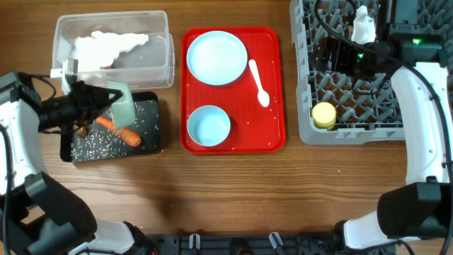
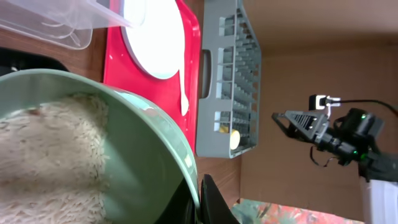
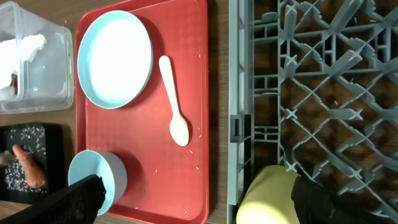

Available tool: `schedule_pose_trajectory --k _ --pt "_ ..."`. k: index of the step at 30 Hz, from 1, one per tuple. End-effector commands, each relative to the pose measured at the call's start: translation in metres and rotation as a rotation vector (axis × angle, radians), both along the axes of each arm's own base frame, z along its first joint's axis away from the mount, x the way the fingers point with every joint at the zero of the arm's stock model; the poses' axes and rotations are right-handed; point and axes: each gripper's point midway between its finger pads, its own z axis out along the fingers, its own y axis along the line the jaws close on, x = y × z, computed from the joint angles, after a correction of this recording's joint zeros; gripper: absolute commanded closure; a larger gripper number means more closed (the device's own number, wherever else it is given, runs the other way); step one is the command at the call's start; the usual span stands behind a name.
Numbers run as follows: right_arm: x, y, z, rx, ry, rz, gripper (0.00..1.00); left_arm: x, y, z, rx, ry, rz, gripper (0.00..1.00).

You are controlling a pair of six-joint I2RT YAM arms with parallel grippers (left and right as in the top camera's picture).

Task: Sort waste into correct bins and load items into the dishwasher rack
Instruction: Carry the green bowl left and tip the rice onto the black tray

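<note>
Bowl (image 1: 122, 108), pale green, tilts above black tray (image 1: 151, 142), rim pinched by left gripper (image 1: 106, 98); right gripper (image 3: 202, 198) spread, empty

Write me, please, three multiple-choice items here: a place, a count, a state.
1. Where is the small yellow plastic cup? A on bare wood; B on a shelf; C in the grey pegged plastic rack.
2. How many light blue dishes sit on the red rectangular tray? A two; B one; C four.
3. The pale green round bowl is: A upside down in the rack; B gripped by the left gripper, rice inside; C standing empty on wood.
Answers: 1 C, it stands inside the rack; 2 A, a blue plate and a blue bowl; 3 B, its rim is clamped, rice shows inside.
</note>
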Motion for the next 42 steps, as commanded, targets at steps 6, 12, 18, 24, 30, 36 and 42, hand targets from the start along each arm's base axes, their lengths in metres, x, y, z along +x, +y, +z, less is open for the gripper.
schedule_pose_trajectory --k 6,12,18,24,30,36,42 --pt "0.0 0.0 -0.004 -0.014 0.008 0.025 0.0 0.007 0.003 0.0 -0.043 -0.047 0.0 0.96" --pt "-0.001 0.0 -0.004 -0.014 0.014 0.025 0.0 0.026 0.008 -0.027 -0.18 -0.014 0.009 0.96" --pt "-0.001 0.0 -0.004 -0.014 0.012 0.025 0.0 0.031 0.008 -0.029 -0.281 -0.002 0.024 0.96" --pt "-0.002 0.0 -0.004 -0.014 0.015 0.025 0.0 0.034 0.007 -0.007 -0.402 -0.051 0.039 0.96" --pt "-0.002 0.001 -0.005 -0.014 0.02 0.025 0.0 0.034 0.006 0.003 -0.464 -0.049 0.051 0.96" --pt "-0.003 0.001 -0.005 -0.014 0.02 0.025 0.0 0.031 0.005 0.004 -0.487 -0.019 0.06 0.96" --pt "-0.003 0.001 -0.005 -0.013 0.021 0.025 0.0 0.031 0.005 0.004 -0.487 -0.02 0.06 0.96"
